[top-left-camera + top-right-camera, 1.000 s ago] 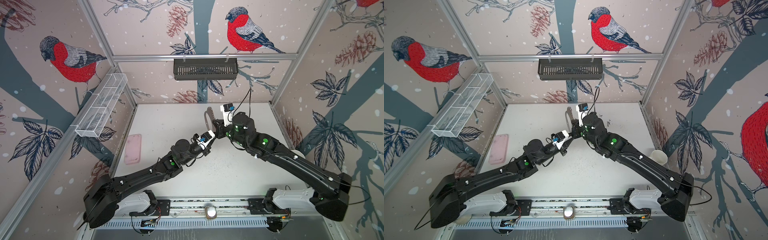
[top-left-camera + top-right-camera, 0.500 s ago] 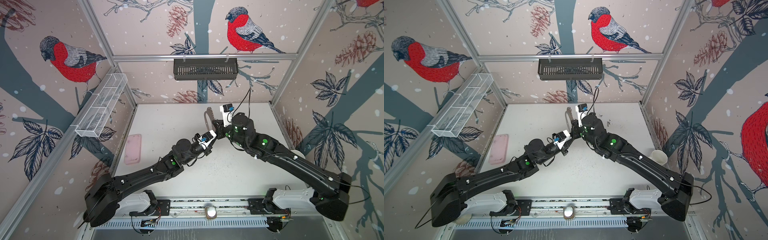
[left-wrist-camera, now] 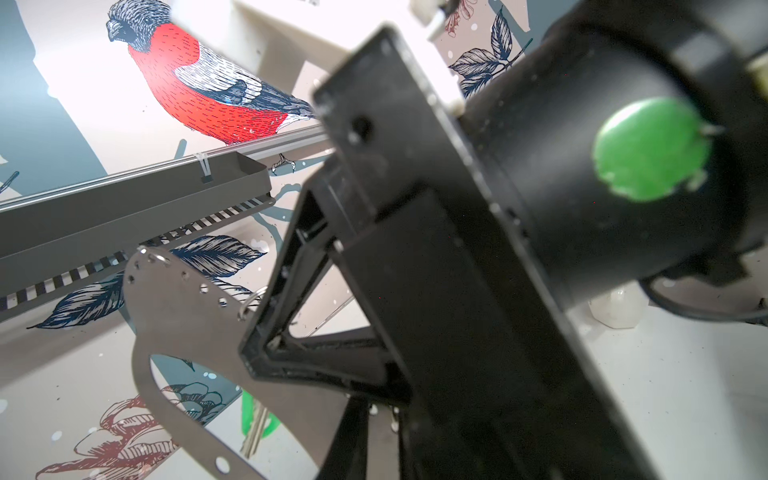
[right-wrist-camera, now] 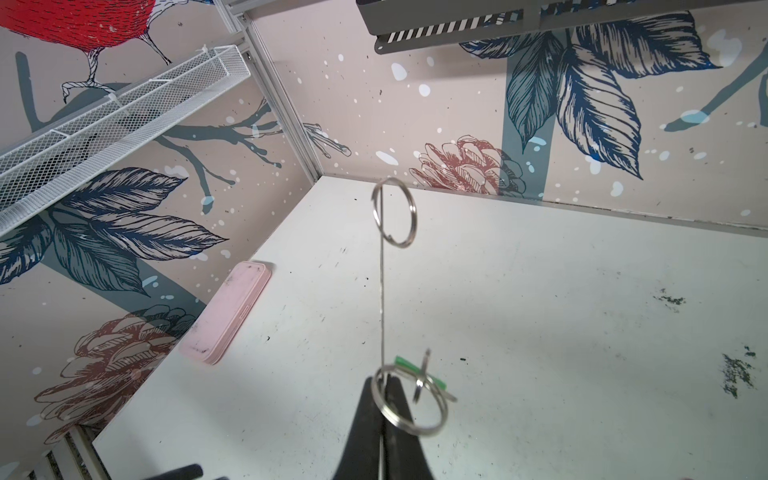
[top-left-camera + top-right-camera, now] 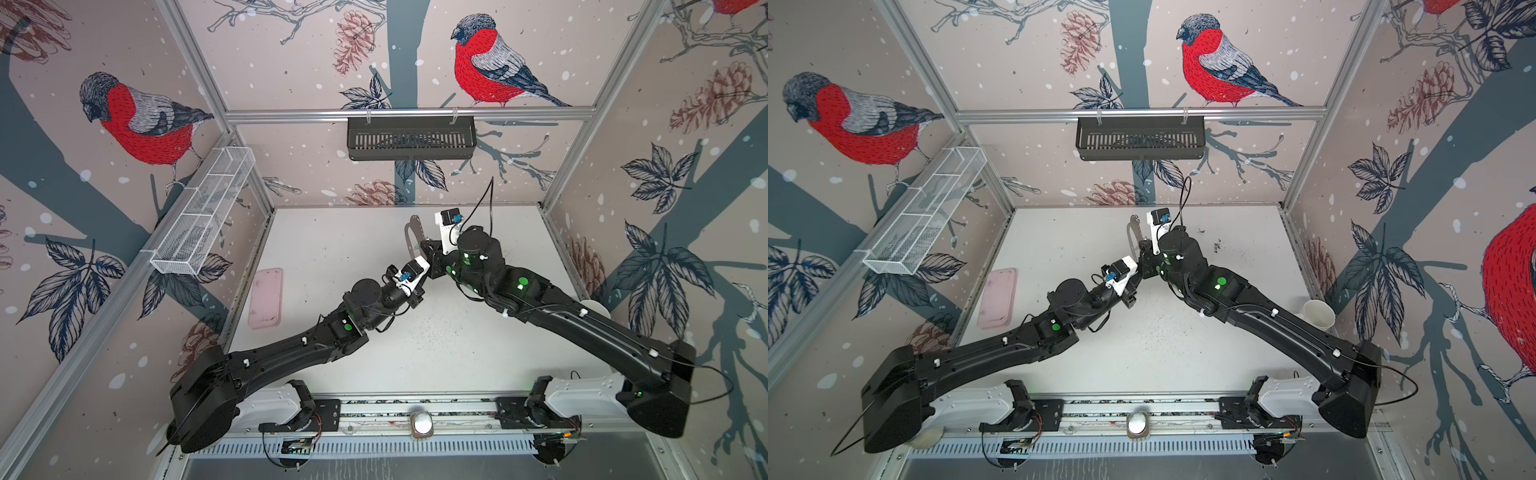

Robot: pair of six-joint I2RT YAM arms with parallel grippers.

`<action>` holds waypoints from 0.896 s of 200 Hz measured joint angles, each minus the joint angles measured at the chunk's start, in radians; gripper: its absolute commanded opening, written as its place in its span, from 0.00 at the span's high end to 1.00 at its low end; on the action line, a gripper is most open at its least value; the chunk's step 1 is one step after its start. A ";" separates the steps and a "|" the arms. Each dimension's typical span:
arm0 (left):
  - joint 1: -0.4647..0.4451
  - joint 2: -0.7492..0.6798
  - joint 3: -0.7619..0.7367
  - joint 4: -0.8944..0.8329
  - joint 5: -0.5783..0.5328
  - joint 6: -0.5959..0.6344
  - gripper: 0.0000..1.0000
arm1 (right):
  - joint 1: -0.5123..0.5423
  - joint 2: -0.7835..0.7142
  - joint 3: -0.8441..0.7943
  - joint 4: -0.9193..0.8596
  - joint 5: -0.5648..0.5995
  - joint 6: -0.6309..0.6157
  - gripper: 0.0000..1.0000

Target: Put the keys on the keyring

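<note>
Little has shifted: our right claw (image 4: pixel 384 388) stays clamped on the keyring (image 3: pixel 178 307), upright above the tabletop (image 4: pixel 540 311), with the green key (image 3: pixel 254 424) dangling from it. Beside it is our left claw (image 5: pixel 417 291); it is slightly open; we cannot tell whether it is closing.

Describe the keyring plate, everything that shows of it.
The keyring is a thin, flat, dark grey plate, metal by its look. It is curved, with a large rounded cutout and a row of small holes along one edge. Silver rings hang from edge holes. It is held on edge, pinched in the shut right claw. A green-tagged key shows close by it; whether it is threaded on is unclear.
</note>
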 measured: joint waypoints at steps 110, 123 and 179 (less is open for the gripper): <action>0.000 -0.025 -0.032 0.025 0.002 -0.001 0.97 | 0.002 0.003 0.017 -0.006 -0.002 -0.001 1.00; 0.000 -0.035 -0.045 0.032 -0.010 -0.005 0.98 | 0.002 0.004 0.018 -0.005 -0.003 -0.001 1.00; 0.000 -0.088 -0.105 0.068 -0.059 -0.019 0.93 | 0.002 0.006 0.021 -0.005 -0.004 -0.001 1.00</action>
